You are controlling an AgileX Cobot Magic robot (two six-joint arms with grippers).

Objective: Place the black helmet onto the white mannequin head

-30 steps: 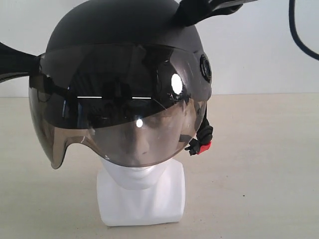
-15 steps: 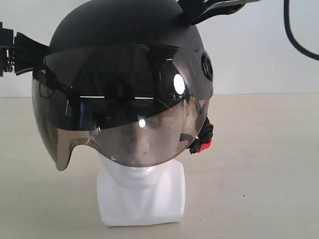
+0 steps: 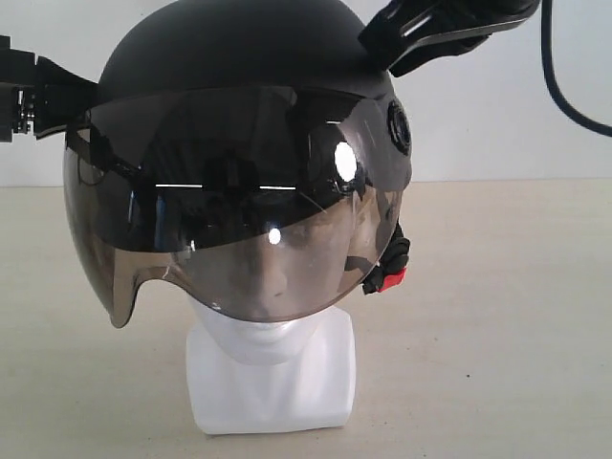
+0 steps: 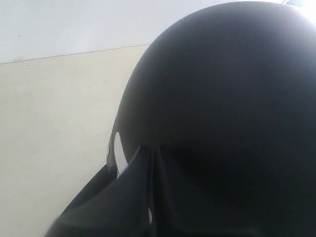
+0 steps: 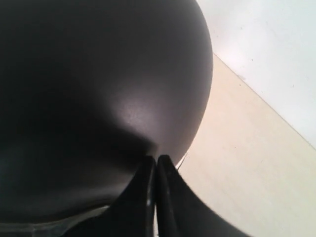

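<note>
I see the black helmet (image 3: 239, 48) seated over the white mannequin head (image 3: 273, 382), with the visor (image 3: 239, 220) edge down at mouth level and the base on the tabletop (image 3: 497, 335). My left gripper (image 4: 150, 153) sits at the shell's left edge, fingers closed on it. My right gripper (image 5: 154, 160) is closed and empty against the crown's upper right. The tabletop stretches wide on either side of the base.

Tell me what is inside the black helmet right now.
The white mannequin head sits inside the black helmet. Its nose shows dimly through the tinted visor, with its mouth, chin, neck and base below. The helmet hides its crown and ears.
</note>
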